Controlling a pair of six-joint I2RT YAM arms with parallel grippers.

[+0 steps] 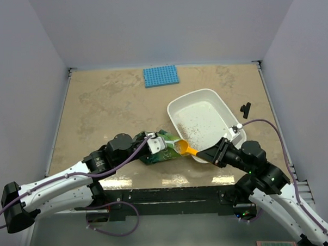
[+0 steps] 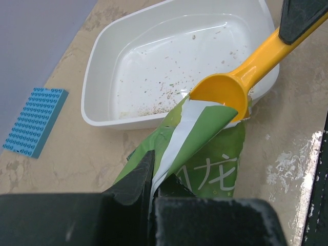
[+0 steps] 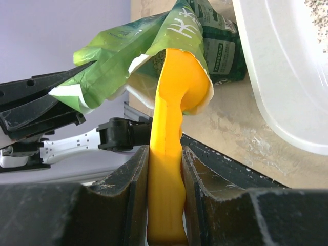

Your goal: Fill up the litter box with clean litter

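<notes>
The white litter box (image 1: 224, 105) sits right of centre, with only a thin scatter of clean litter (image 1: 194, 133) grains on its floor; it also shows in the left wrist view (image 2: 97, 61). My left gripper (image 1: 154, 143) is shut on the edge of the green foil bag (image 2: 205, 154), which lies at the box's near-left corner. My right gripper (image 1: 218, 152) is shut on the handle of the orange scoop (image 3: 169, 154). The scoop's bowl (image 2: 220, 92) is at the bag's torn mouth. No heap of litter shows.
A blue studded mat (image 1: 161, 76) lies at the back of the table. A small black object (image 1: 245, 107) lies right of the box. White residue streaks the table near its front edge (image 2: 287, 164).
</notes>
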